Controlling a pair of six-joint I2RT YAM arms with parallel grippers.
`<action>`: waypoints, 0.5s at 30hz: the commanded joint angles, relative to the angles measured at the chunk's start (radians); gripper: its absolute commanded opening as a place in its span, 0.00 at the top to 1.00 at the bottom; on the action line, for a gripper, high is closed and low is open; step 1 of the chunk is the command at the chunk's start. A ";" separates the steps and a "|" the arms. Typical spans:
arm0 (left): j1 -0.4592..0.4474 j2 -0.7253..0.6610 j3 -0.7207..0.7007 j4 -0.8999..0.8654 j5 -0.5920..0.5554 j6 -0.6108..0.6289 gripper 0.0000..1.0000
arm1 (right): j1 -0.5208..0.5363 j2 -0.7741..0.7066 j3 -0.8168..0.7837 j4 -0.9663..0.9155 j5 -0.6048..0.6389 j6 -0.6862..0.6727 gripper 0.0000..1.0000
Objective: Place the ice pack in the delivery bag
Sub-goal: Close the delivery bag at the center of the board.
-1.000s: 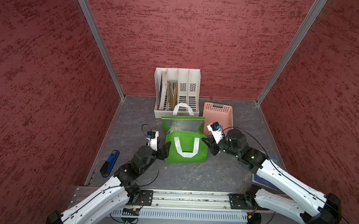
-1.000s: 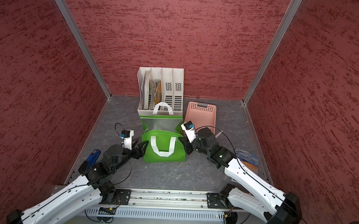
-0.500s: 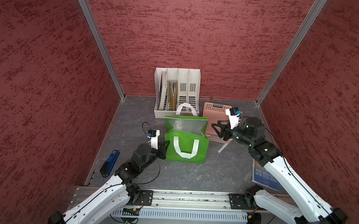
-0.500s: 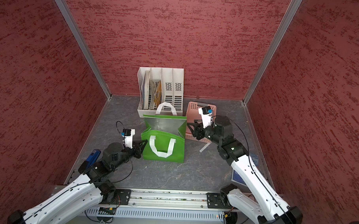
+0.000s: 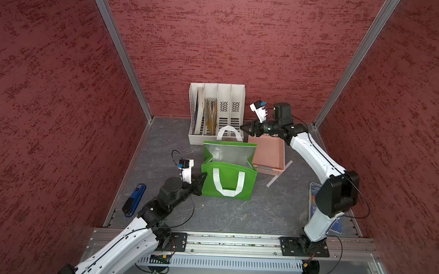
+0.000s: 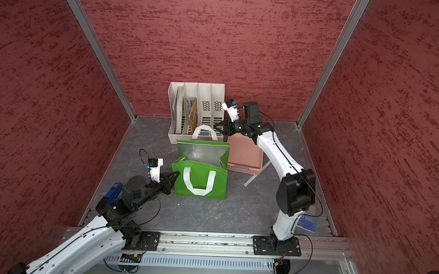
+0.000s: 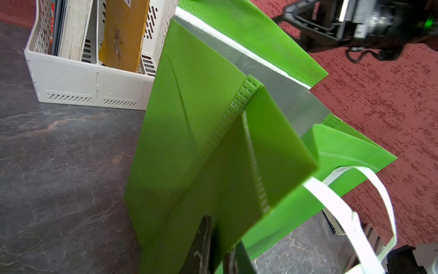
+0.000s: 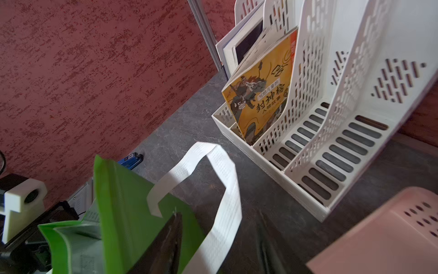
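Note:
The delivery bag [image 5: 228, 190] [image 6: 199, 187] stands open mid-table, bright green with silver lining and white handles. My left gripper [image 5: 204, 176] [image 6: 177, 175] is at its left side near the top, and in the left wrist view the left gripper [image 7: 219, 239] is shut on a fold of the green bag [image 7: 213, 142]. My right gripper [image 5: 242, 127] [image 6: 215, 126] hovers open behind the bag, above its far handle [image 5: 228, 133]. The right wrist view shows that handle [image 8: 225, 189] between the spread jaws of the right gripper [image 8: 219, 218], untouched. No ice pack shows in any view.
A white file rack [image 5: 216, 112] with books stands at the back wall. A pink perforated basket [image 5: 270, 154] sits right of the bag. A blue and black object [image 5: 134, 200] lies at the left edge, and a blue book [image 6: 307, 221] at front right under the right arm.
My right gripper let go at the bag's right side, opened, and rose back over the far handle. The left gripper shut on the bag's left edge. The bag shifted slightly right.

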 commanded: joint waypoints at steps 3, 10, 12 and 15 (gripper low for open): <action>0.010 0.012 -0.001 0.028 0.033 -0.003 0.87 | 0.070 0.223 0.295 -0.372 -0.134 -0.236 0.47; 0.013 0.012 -0.001 0.023 -0.004 -0.012 0.87 | 0.182 0.247 0.254 -0.372 -0.151 -0.291 0.47; 0.014 0.004 -0.003 0.009 -0.040 -0.022 0.87 | 0.206 0.238 0.226 -0.375 -0.160 -0.295 0.47; 0.018 -0.005 -0.010 -0.020 -0.108 -0.062 0.83 | 0.241 0.191 0.144 -0.332 -0.144 -0.296 0.47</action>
